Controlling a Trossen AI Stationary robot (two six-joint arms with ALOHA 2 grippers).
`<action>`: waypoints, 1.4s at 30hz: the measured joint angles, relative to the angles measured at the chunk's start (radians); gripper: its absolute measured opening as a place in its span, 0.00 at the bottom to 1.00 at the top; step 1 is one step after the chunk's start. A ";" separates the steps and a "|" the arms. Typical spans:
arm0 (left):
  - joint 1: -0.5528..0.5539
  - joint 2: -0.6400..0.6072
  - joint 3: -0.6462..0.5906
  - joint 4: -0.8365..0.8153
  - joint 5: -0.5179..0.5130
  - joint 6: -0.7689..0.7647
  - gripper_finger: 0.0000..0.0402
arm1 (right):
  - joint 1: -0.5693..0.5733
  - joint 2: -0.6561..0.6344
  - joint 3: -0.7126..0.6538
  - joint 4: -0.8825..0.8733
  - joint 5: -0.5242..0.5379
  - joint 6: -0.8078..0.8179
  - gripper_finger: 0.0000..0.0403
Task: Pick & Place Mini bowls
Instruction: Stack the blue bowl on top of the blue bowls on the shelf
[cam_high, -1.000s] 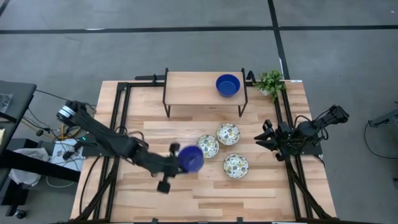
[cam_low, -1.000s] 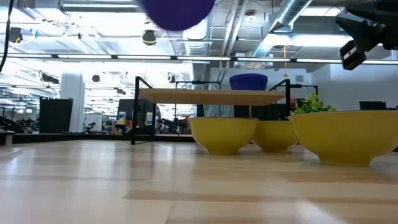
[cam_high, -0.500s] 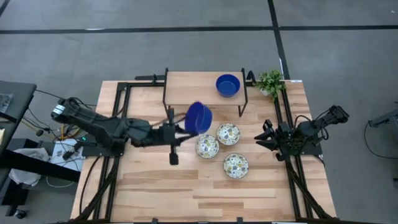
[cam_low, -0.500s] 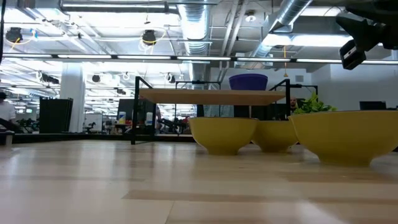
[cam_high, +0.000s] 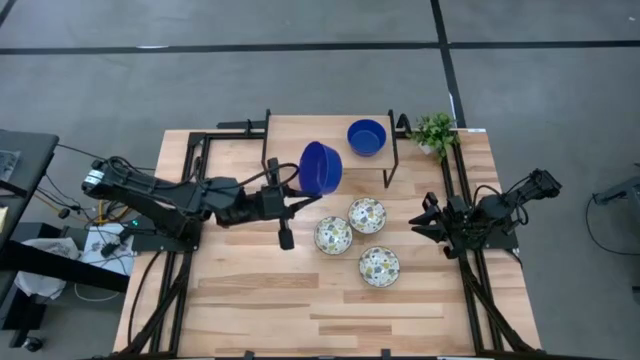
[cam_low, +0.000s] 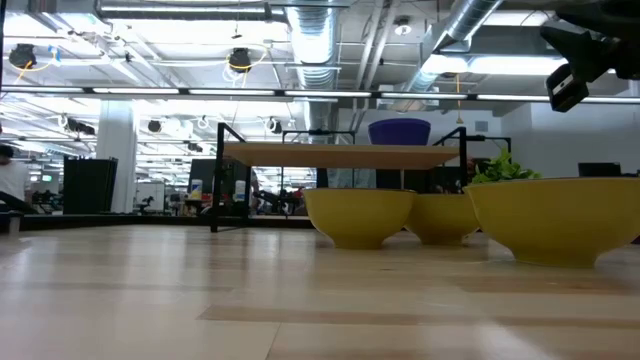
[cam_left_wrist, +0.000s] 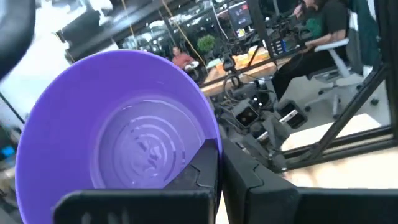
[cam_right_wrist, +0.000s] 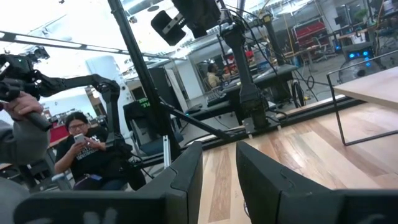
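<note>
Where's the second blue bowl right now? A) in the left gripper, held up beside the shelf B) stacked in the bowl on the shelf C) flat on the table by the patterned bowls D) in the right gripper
A: the left gripper is shut on the blue bowl, tilted in the air at the raised shelf; the other blue bowl sits alone on it.

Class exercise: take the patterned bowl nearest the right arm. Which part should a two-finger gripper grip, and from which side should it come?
Grip the rim of the patterned bowl, one finger inside and one outside, probably on its right side. It sits upright and open, so come down from above. Two other bowls crowd its far-left side; the right gripper waits on its right.
</note>
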 joint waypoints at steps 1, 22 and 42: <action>0.000 0.000 0.000 0.010 -0.001 0.031 0.01 | 0.000 0.000 0.000 0.000 0.000 0.000 0.22; 0.000 0.000 0.003 0.098 -0.101 0.461 0.02 | 0.000 0.000 0.000 0.000 0.000 0.000 0.22; 0.021 0.000 0.003 0.077 -0.092 0.588 0.02 | 0.000 0.000 0.000 0.000 0.000 0.009 0.22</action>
